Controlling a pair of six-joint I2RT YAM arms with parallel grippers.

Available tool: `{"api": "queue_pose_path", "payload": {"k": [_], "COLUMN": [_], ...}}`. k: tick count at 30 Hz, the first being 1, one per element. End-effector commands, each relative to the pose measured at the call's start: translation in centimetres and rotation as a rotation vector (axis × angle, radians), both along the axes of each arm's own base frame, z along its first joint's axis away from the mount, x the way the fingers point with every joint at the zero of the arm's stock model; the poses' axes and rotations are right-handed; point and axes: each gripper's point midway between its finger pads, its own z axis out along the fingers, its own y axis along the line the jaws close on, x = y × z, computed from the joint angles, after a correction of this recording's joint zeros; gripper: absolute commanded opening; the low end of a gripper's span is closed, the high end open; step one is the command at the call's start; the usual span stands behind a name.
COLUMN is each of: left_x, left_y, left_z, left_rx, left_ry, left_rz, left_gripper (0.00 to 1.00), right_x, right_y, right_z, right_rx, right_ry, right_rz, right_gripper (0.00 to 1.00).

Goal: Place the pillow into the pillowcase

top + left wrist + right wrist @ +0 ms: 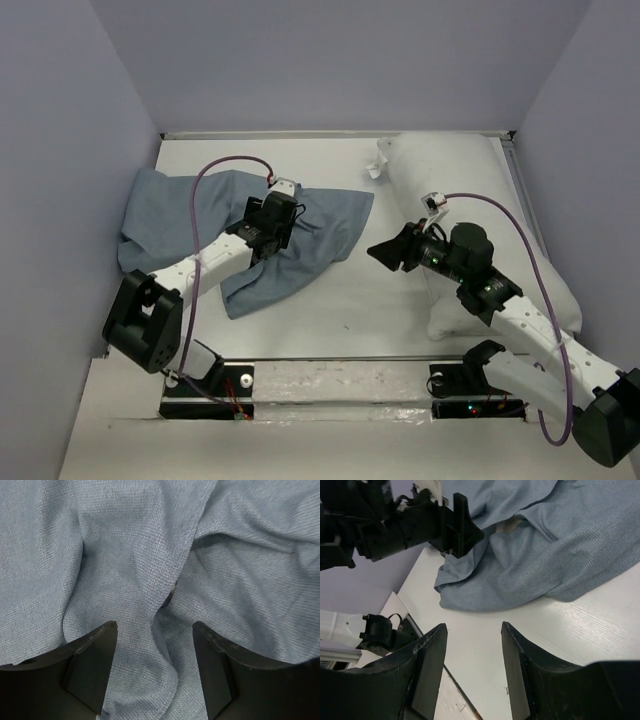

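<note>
Left claw [155,630] open above pillowcase [250,580]

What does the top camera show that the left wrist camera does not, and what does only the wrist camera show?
Only the top view shows the white pillow lying at the right side of the table, the right gripper near it, and the whole crumpled outline of the pillowcase.
Only the left wrist view shows the cloth's weave and folds close up, with a raised ridge running between the open fingers of the left gripper.
Both show the blue-grey pillowcase with the left gripper above it.
</note>
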Motion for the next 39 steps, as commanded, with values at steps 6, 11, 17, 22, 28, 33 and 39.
{"api": "queue_pose_path", "payload": {"k": [6,11,17,22,28,33,39], "left_x": [3.5,5.8,7.3,7.5,5.4,3.1,1.9], "left_y": [0.2,0.5,1.6,0.5,-2.4,-3.9,-4.2], "left_z": [-1.3,-0.7,0.3,5.2,11.5,12.6,12.1], "left_rx": [0.177,0.246,0.325,0.131,-0.208,-0.338,-0.366], "left_ry": [0.008,-0.045,-0.101,-0.221,-0.324,-0.31,-0.29], "left_rz": [0.024,0.08,0.136,0.146,0.037,-0.061,-0.108], "left_gripper": [0.73,0.56,0.11,0.0,0.0,0.0,0.0], "right_x": [-0.8,-1.0,-1.2,-0.1,2.0,4.4,12.3], "right_y": [0.8,0.8,1.1,1.2,4.0,6.0,1.3], "right_z": [3.3,3.3,2.9,2.5,-0.2,0.0,4.6], "right_rx": [0.048,0.047,0.038,0.003,-0.112,-0.201,-0.433], "right_ry": [-0.117,-0.119,-0.106,-0.115,-0.068,-0.113,-0.232], "right_rz": [0.052,0.06,0.071,0.048,0.082,0.066,-0.22], "right_gripper": [0.54,0.55,0.56,0.59,0.63,0.7,0.96]}}
